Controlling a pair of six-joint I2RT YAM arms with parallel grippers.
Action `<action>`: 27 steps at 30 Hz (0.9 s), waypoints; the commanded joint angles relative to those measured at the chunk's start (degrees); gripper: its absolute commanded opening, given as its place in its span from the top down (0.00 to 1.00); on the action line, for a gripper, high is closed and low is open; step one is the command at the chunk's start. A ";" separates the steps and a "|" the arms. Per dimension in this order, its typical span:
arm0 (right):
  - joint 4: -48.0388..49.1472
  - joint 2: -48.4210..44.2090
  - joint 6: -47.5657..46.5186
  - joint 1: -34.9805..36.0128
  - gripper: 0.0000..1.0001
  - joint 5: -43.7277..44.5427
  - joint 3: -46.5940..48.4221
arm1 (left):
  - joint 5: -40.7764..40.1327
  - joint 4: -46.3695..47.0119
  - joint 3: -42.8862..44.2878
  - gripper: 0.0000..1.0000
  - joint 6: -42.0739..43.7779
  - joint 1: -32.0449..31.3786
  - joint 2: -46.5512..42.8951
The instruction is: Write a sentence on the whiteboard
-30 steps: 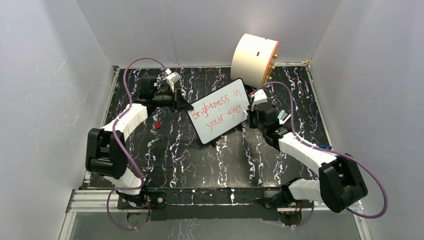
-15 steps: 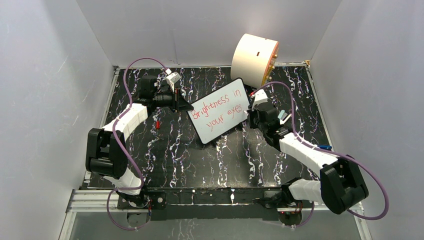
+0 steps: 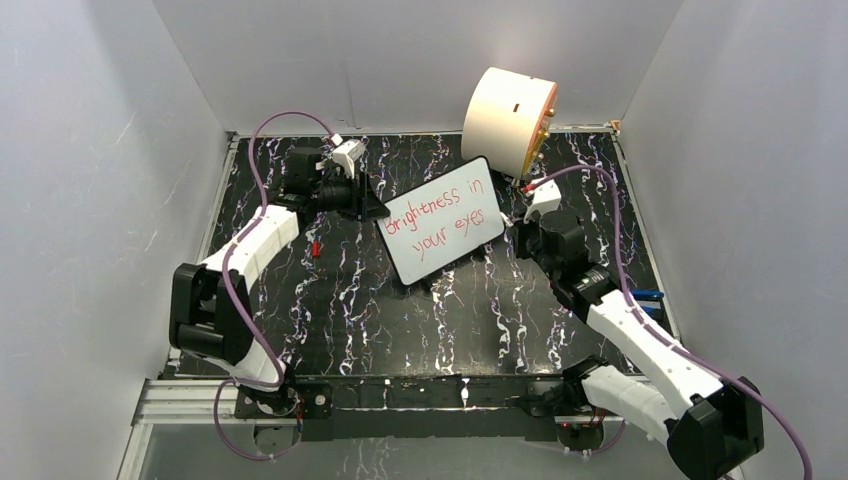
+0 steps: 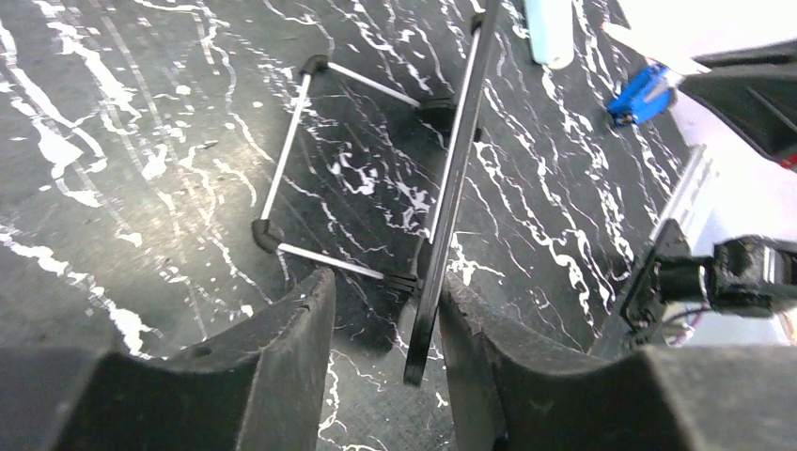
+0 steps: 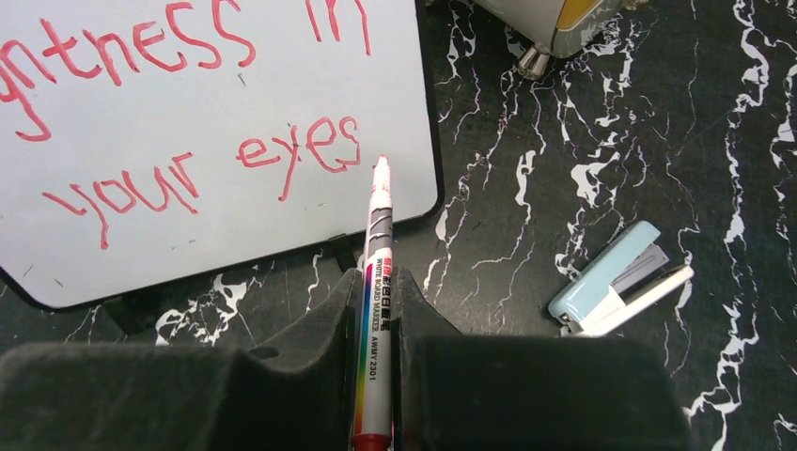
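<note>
The whiteboard [image 3: 440, 222] stands tilted on a wire stand [image 4: 291, 169] at the table's middle. The sentence [image 3: 437, 212] is in red on two lines, "Brightness in your eyes" [image 5: 169, 113]. My left gripper [image 3: 372, 208] is at the board's left edge, open. In the left wrist view the board's thin black edge [image 4: 442, 225] passes between the parted fingers [image 4: 385, 293], close to the right one. My right gripper [image 3: 520, 235] is off the board's right side, shut on a white marker [image 5: 376, 282]. The marker's red tip [image 5: 381, 166] points at the board's lower right corner.
A big cream cylinder [image 3: 508, 105] lies at the back right, near the board's top corner. A pale blue stapler [image 5: 616, 282] lies right of the board. A small red piece [image 3: 315, 247] is on the marbled table under the left arm. A blue object [image 3: 648, 294] sits at the right edge.
My left gripper has opened and let go of the board's edge. The right arm has moved up, taking the marker off the board.
</note>
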 commanded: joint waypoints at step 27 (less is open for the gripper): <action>-12.56 -13.01 0.82 -0.43 1.00 3.18 4.54 | -50.73 -16.38 -15.24 0.08 -15.73 0.67 -33.45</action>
